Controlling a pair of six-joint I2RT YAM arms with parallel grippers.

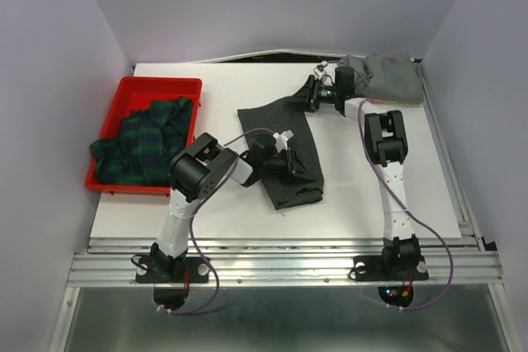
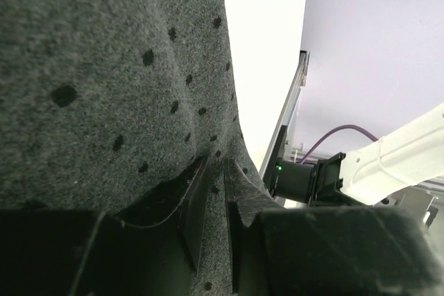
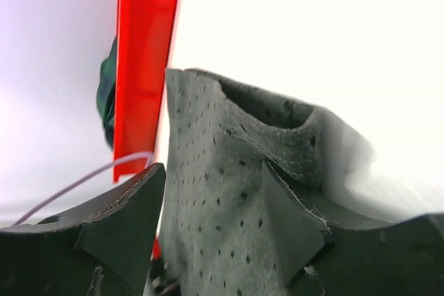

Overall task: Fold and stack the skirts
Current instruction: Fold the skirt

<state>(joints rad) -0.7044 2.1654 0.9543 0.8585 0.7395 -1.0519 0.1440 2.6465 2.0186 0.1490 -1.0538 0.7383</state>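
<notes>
The dark charcoal dotted skirt [image 1: 289, 158] lies as a long strip at the middle of the table. My left gripper [image 1: 283, 147] rests on its middle. In the left wrist view that gripper [image 2: 216, 166] has its jaws nearly together, pinching a ridge of the dotted cloth [image 2: 104, 67]. My right gripper [image 1: 310, 93] is at the skirt's far end. In its wrist view it [image 3: 215, 168] stands open, with the dotted cloth [image 3: 229, 192] and a raised fold between the spread fingers. The plaid skirt [image 1: 140, 142] lies bunched in the red tray. The plain grey skirt [image 1: 388, 78] sits at the back right corner.
The red tray [image 1: 157, 84] stands at the table's left edge and shows again as a red tray wall [image 3: 142, 53] in the right wrist view. The right arm [image 1: 386, 142] reaches along the table's right side. Grey walls close in the back and both sides.
</notes>
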